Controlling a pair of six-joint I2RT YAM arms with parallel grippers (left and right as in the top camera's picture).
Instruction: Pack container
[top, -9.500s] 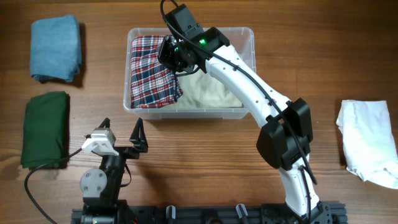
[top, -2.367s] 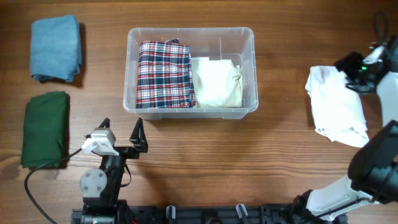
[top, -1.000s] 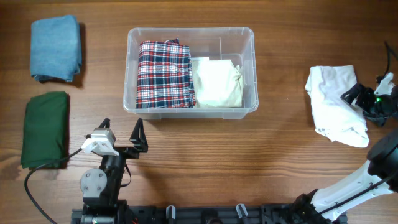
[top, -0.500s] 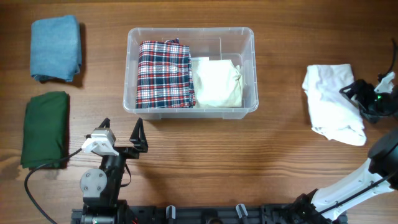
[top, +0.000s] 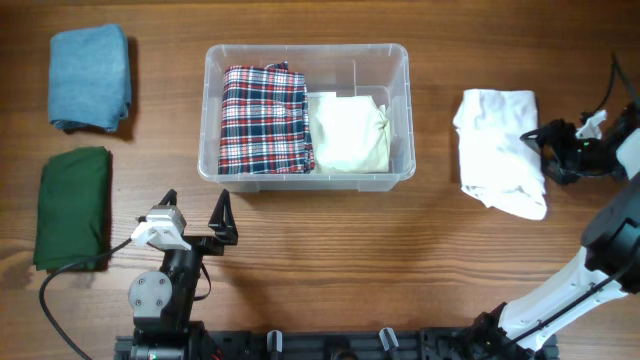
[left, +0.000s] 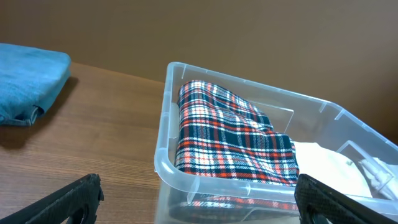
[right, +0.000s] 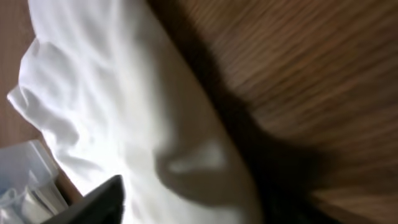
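- The left pincer (top: 196, 212) is wide open and holds nothing. It is raised at the front of the surface (top: 330, 270), in front of the container (top: 305, 47).
- The right pincer (top: 541, 156) is at the right edge of a white cloth (top: 497, 148) (its own camera sees that cloth, bare table and a corner of the container). It is not squeezing the cloth.
- The container stands in the middle at the back. A checked cloth (top: 265, 120) lies in its left side, touching a cream cloth (top: 348, 135) on the right.
- A blue cloth (top: 90, 78) and a green cloth (top: 72, 205) lie far to the left.
- Since a moment ago, the white cloth and the right pincer have moved left, nearer the container.
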